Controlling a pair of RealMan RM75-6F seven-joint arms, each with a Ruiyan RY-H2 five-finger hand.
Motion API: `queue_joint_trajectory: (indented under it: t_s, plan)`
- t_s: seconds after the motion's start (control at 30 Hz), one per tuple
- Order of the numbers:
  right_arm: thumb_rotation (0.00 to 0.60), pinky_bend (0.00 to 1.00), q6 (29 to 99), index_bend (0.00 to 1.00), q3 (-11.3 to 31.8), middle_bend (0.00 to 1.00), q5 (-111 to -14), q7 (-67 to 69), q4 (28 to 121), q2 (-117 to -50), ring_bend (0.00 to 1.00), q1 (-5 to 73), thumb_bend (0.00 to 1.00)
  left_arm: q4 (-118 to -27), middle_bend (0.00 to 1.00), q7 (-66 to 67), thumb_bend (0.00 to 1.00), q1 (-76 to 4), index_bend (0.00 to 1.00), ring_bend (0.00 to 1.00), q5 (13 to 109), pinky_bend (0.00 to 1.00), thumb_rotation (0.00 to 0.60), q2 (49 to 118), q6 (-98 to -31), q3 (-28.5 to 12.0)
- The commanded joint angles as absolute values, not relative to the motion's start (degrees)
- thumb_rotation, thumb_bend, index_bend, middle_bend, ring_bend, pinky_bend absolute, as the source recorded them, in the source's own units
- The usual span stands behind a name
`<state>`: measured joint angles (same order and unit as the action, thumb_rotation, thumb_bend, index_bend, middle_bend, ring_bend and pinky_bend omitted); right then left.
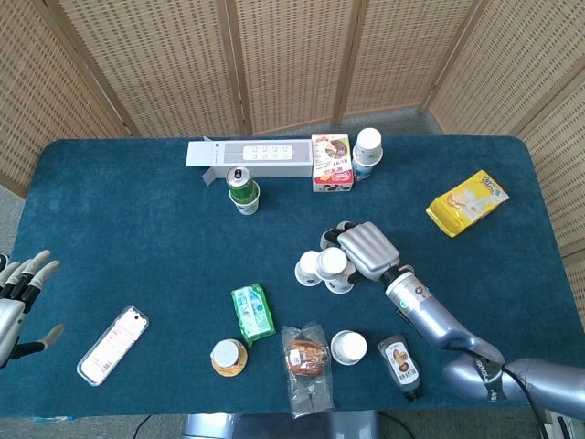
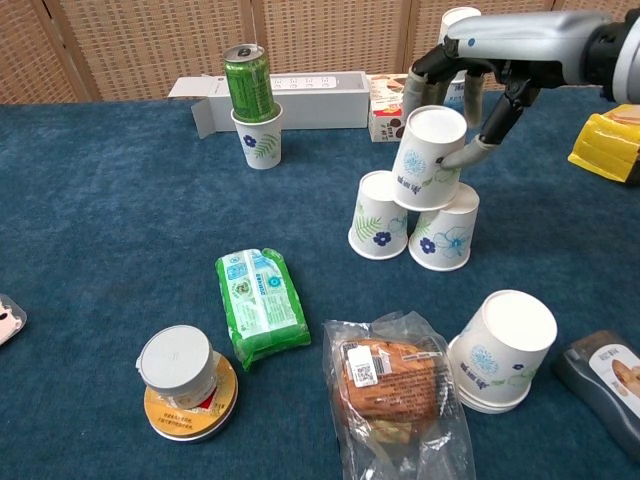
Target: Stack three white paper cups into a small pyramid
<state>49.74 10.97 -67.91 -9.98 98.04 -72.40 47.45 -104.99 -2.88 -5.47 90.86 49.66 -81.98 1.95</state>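
Two white floral paper cups stand upside down side by side, the left cup [image 2: 378,216] and the right cup [image 2: 444,232]. A third cup [image 2: 428,158] sits tilted on top of them, bridging both. My right hand [image 2: 478,88] reaches over from the right and holds this top cup, one fingertip [image 2: 468,154] pressed to its right side and other fingers behind its upper edge. From the head view the right hand [image 1: 367,248] covers part of the cup group [image 1: 324,270]. My left hand [image 1: 22,294] hangs open off the table's left edge.
A stack of spare cups [image 2: 502,346] stands near the front right, beside a dark sauce bottle [image 2: 606,386]. A bagged bun [image 2: 390,388], a green packet [image 2: 259,304] and a lidded tin [image 2: 182,380] lie in front. A green can in a cup [image 2: 254,102], a white box [image 2: 300,96] and a yellow bag [image 2: 606,142] sit behind.
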Motion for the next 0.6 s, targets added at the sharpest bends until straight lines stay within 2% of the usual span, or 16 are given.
queue_joint_trajectory:
  t_s: [0.03, 0.2, 0.6]
  plan:
    - [0.6, 0.47, 49.81, 0.28, 10.93, 0.42, -67.96, -9.94, 98.23, -72.27, 0.28, 47.39, 0.23, -104.99, 0.0, -2.88, 0.32, -5.51, 0.03, 0.0, 90.83, 0.0, 0.6, 49.67, -81.89, 1.95]
    - [0.6, 0.47, 50.16, 0.21, 11.05, 0.4, -68.15, -9.6, 98.6, -72.01, 0.26, 47.25, 0.24, -105.05, 0.0, -2.8, 0.32, -5.54, 0.03, 0.0, 91.05, 0.0, 0.6, 49.69, -81.79, 2.06]
    - [0.6, 0.48, 50.99, 0.18, 11.09, 0.23, -69.56, -7.43, 99.76, -70.71, 0.19, 46.36, 0.26, -105.11, 0.0, -2.67, 0.32, -5.5, 0.02, 0.0, 91.14, 0.0, 0.6, 49.74, -81.74, 2.17]
